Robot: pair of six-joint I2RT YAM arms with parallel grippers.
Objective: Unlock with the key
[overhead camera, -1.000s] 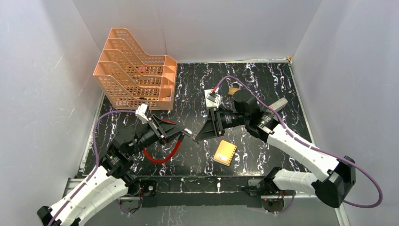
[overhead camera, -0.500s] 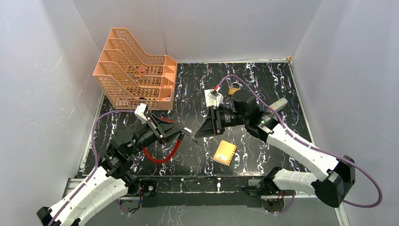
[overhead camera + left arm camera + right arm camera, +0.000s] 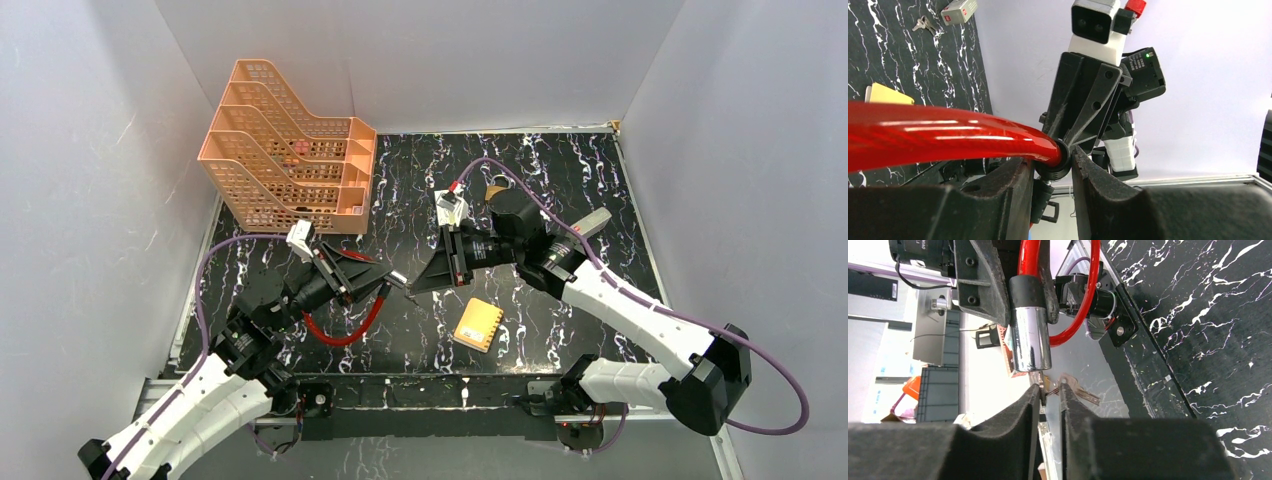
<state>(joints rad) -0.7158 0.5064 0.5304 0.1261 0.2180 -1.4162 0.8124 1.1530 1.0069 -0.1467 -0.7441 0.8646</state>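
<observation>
My left gripper is shut on the black collar at the end of a red cable loop, holding it off the table. The cable's chrome lock cylinder points at my right gripper. My right gripper is shut on a small dull key, whose tip sits at the cylinder's end face. I cannot tell if it is inside. A second key on the same ring hangs free beside the fingers. The left gripper sees the right gripper head-on.
A brass padlock lies just behind the right arm. A yellow notebook lies near the front. A grey box is on the right, with loose keys beside it. An orange file rack stands at the back left.
My right gripper has crept a little left and away from me, bringing the key closer to the chrome cylinder's end. The left arm and cable have hardly moved.
</observation>
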